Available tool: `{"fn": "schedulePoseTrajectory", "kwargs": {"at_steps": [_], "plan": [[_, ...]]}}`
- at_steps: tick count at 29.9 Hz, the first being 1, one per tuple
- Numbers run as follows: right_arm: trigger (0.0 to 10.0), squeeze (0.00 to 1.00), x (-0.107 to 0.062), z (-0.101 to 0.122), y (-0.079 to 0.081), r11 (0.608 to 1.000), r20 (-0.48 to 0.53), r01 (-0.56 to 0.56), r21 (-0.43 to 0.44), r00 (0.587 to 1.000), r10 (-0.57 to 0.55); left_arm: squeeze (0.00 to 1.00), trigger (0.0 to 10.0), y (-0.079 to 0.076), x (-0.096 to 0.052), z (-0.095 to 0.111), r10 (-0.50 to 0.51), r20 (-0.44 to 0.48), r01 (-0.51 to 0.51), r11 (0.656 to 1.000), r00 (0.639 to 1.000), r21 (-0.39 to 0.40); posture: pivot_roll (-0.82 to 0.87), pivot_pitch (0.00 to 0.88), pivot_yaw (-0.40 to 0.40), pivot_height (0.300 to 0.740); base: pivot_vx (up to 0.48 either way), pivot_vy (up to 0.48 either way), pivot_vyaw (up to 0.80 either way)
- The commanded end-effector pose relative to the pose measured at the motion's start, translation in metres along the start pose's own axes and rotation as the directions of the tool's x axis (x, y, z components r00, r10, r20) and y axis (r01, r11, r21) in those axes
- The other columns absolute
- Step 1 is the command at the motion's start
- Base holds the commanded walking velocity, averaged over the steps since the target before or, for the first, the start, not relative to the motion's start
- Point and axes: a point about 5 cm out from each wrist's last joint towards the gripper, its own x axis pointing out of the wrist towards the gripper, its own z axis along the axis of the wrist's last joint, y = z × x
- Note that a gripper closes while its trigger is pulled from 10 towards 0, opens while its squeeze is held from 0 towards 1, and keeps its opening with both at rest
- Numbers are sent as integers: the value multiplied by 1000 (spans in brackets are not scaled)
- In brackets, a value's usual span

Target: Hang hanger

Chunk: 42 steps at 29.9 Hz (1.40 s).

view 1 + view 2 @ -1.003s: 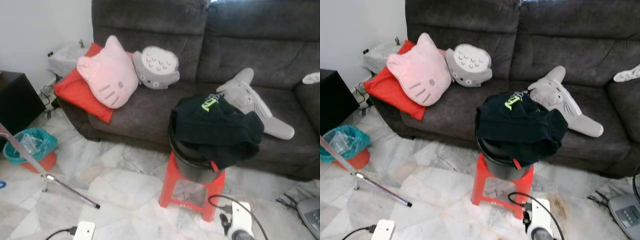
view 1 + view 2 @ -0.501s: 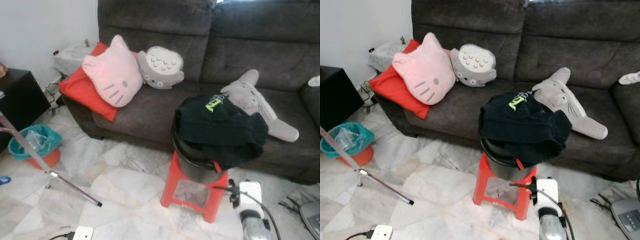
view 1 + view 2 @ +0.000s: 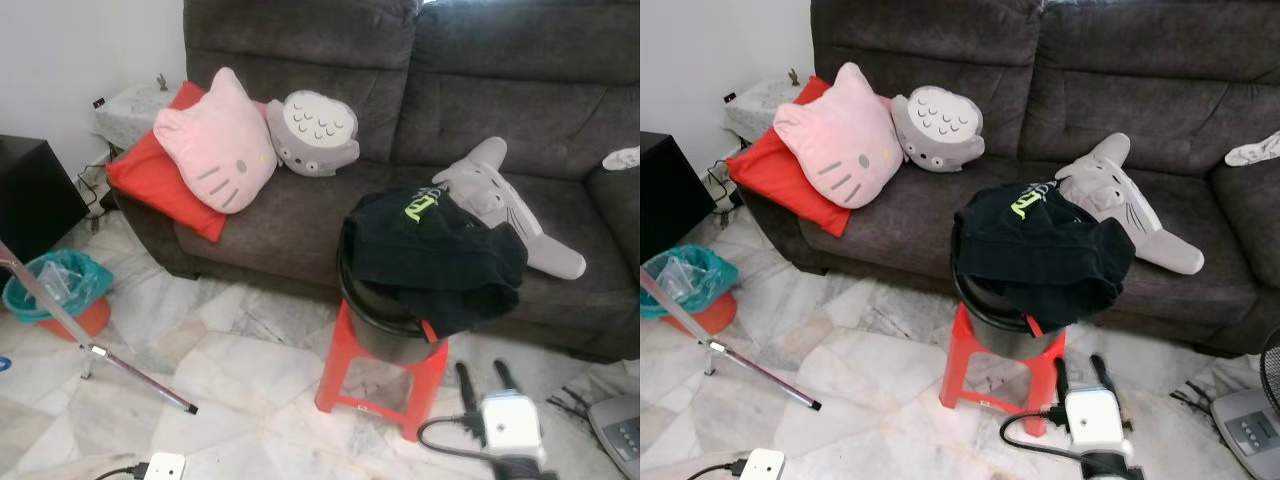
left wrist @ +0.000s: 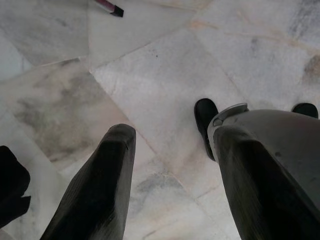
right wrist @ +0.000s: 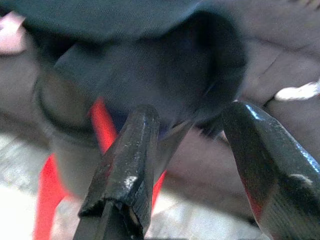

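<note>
Hanger: a red tip [image 3: 429, 330] pokes from under the black garment [image 3: 435, 255] draped over the bucket [image 3: 385, 335] on the red stool [image 3: 375, 385]. Right gripper [image 3: 482, 380] released, empty, just beside stool. Left gripper [image 4: 167, 150] spread, idle. Nothing grasped; hanging all remains, I judge.

red hanger [image 3: 429, 330] tip under black garment [image 3: 435, 255]; bucket [image 3: 385, 335]

The sofa [image 3: 300, 215] was dark grey. On it lay a red cushion [image 3: 150, 180], a pink cat-face pillow [image 3: 215, 145] with grey whiskers, a grey and white round plush [image 3: 312, 135], and a pale grey long-eared plush [image 3: 500, 200]. A black garment [image 3: 430, 255] with a lime-green logo draped a black bucket [image 3: 385, 335] on a red stool [image 3: 375, 375]. The floor [image 3: 240, 390] was white, grey-veined marble.
</note>
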Motion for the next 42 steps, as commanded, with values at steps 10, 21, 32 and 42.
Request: {"fn": "schedulePoseTrajectory", "kwargs": {"at_steps": [10,21,32,42], "plan": [[10000,0,26,10,-27,977,-80,71,-202,993,-88,0,10000,1,0,-1,5,-23,-4,1000,1000,19,-112,0,8,740,0,0,0],[10000,0,63,35,-34,945,12,32,-327,999,-30,0,10000,3,-1,-3,8,-26,-7,1000,1000,16,-118,0,14,740,0,0,0],[10000,0,74,34,-19,949,-56,-70,-308,997,56,0,10000,4,-2,-8,7,-32,-7,1000,999,12,-115,0,13,740,0,0,0],[10000,1000,84,40,-26,958,-42,-60,-280,998,50,0,10000,0,-2,-7,-1,-26,2,1000,1000,13,-117,0,14,740,0,0,0]]}}
